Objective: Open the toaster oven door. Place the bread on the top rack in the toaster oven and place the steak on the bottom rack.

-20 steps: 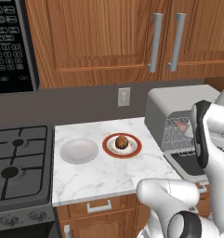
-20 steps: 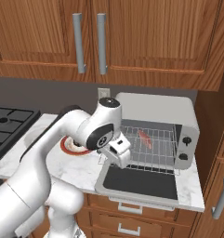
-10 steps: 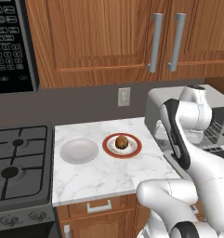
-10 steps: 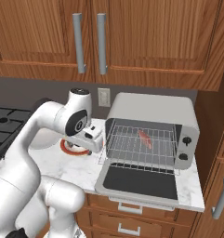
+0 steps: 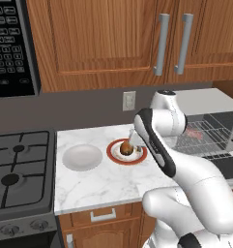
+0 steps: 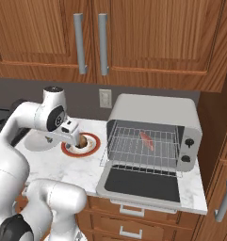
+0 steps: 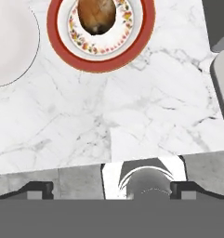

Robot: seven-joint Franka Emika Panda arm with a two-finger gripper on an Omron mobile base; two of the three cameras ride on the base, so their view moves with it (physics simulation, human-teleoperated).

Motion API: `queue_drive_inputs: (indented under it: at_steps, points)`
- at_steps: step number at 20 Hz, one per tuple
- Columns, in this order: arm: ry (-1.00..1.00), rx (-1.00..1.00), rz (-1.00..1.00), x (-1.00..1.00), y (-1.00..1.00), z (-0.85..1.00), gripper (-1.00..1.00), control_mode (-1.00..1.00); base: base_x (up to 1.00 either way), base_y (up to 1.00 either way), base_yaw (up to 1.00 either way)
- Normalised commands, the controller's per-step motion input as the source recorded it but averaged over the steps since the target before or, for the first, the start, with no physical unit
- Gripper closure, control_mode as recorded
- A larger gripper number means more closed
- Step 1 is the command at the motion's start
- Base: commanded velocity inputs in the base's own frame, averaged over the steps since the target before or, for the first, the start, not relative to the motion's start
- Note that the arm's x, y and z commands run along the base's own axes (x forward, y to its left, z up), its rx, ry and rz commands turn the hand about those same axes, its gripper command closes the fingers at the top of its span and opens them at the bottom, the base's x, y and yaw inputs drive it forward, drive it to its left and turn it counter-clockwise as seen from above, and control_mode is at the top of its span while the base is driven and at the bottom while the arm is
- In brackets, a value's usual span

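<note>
Since a second before, the arm had swung from the light grey toaster oven (image 6: 155, 136) to the round brown bread (image 5: 127, 147) on its red-rimmed plate (image 5: 113, 154). The gripper (image 6: 75, 135) hovered wide open, empty. It should descend centred over the roll, then close gently.

I can see my arm covering part of the bread (image 5: 126, 147); hand view's top edge crops it. The toaster oven (image 5: 212, 127) runs off the left base view's right edge.
</note>
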Motion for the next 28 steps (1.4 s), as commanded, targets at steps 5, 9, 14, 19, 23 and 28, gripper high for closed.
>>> queue_drive_inputs:
  at_steps: [5, 9, 14, 19, 23, 28]
  points:
    - [0.00, 0.00, 0.03, 0.90, 0.43, 0.00, -1.00, -1.00, 0.00, 0.00, 0.00]
    - [0.00, 0.00, 0.05, 0.85, 0.00, -0.02, -1.00, -1.00, 0.00, 0.00, 0.00]
    - [0.00, -0.03, 0.01, 0.50, 0.00, -0.09, -1.00, -1.00, 0.00, 0.00, 0.00]
    - [0.00, -0.06, 0.00, 0.27, 0.00, -0.30, -1.00, -1.00, 0.00, 0.00, 0.00]
    - [0.00, -0.05, 0.00, 0.03, 0.00, -0.37, -1.00, -1.00, 0.00, 0.00, 0.00]
    - [0.00, -0.01, 0.00, 0.01, 0.00, -0.34, -1.00, -1.00, 0.00, 0.00, 0.00]
